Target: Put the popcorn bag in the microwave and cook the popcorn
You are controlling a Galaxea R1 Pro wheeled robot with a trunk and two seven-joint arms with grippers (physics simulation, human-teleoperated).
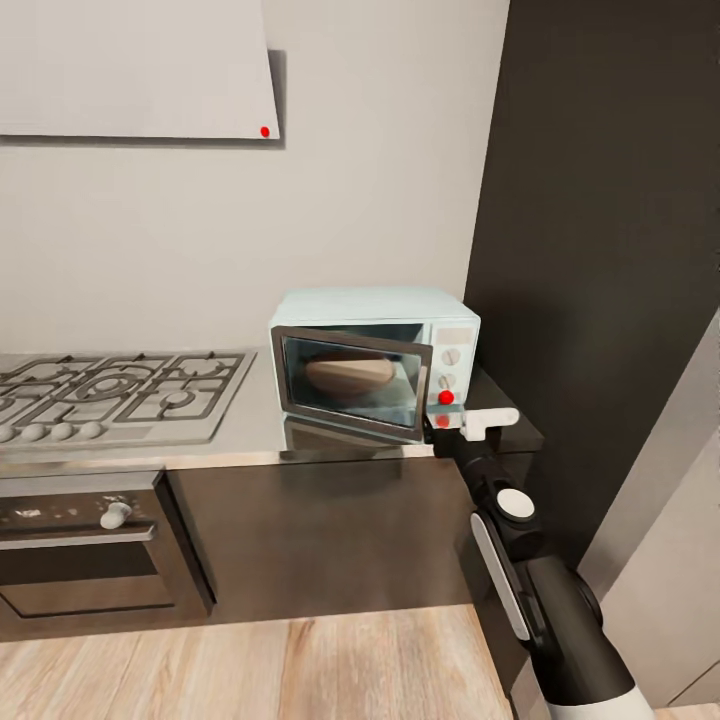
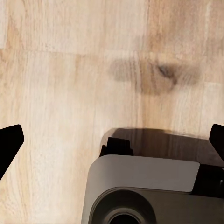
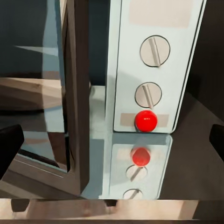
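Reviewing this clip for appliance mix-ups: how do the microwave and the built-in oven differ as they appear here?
The microwave is a small pale blue-white box standing on the countertop; the built-in oven is dark and set into the cabinets below. The microwave's door stands slightly ajar, with a tan shape behind its glass; the oven's door looks shut. The microwave carries a red light; the oven a white knob.

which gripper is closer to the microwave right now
Right. The right gripper sits just in front of the microwave, by its red light. The left gripper hangs open over wooden floor.
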